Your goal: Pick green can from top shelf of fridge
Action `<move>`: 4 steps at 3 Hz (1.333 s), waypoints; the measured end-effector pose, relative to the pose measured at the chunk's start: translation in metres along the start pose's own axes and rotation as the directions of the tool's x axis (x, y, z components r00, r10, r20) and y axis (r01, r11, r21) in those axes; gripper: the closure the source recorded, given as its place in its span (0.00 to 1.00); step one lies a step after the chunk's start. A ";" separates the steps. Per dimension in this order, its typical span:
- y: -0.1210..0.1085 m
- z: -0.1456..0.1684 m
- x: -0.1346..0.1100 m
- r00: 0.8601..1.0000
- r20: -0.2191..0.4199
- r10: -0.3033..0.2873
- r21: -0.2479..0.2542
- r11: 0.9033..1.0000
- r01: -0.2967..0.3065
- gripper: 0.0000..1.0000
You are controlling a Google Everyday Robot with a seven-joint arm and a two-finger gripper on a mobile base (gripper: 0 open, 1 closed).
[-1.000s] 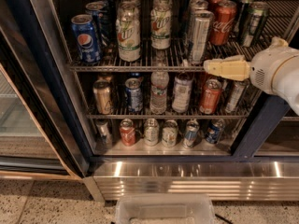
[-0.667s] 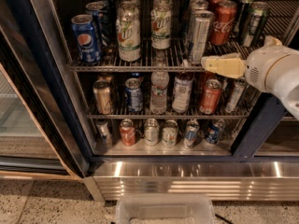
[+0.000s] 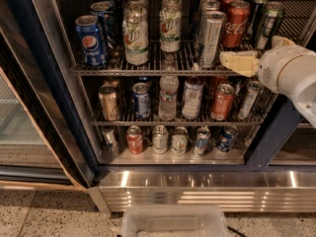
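At the right end of the top shelf [image 3: 148,71], toward its front, we see the green can [image 3: 269,22] standing upright, dark with a silver lid, just beside the red Coca-Cola can [image 3: 236,23] on its left. Along the front edge of the same rack, from the left corner inward, stand a blue Pepsi can [image 3: 91,41], two white-and-green 7UP cans [image 3: 136,38], and a tall plain silver can [image 3: 211,38].

We find the gripper [image 3: 239,63] at the front edge of this shelf near its right end, level with the flat front bar. Its pale yellow tip points left toward the foot of the tall silver can. It sits below and to the left of the green can and looks apart from it. The gripper is open. The white arm [image 3: 289,73] enters from the right edge and covers part of the fridge [image 3: 47,83] frame there.

Below, one more wire rack and the metal floor carry mixed cans and bottles. Under the ribbed steel base, at the bottom edge, lies a clear plastic bin [image 3: 173,223].
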State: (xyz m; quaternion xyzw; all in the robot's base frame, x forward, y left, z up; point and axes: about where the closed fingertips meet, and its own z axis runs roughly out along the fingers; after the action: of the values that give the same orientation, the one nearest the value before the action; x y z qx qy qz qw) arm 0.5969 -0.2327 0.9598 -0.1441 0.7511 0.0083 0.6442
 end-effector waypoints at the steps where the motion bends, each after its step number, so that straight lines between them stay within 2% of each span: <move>1: -0.020 0.005 -0.002 1.000 0.008 -0.023 0.042 0.999 0.022 0.19; 2: -0.041 0.006 -0.004 0.999 0.010 -0.038 0.083 0.996 0.037 0.21; 3: -0.042 0.005 -0.004 0.999 0.010 -0.038 0.084 0.996 0.037 0.22; 4: -0.042 0.005 -0.004 0.999 0.010 -0.038 0.084 0.996 0.037 0.30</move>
State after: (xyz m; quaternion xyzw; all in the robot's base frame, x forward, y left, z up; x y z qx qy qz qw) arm 0.6121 -0.2712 0.9700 -0.1310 0.7443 -0.0346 0.6539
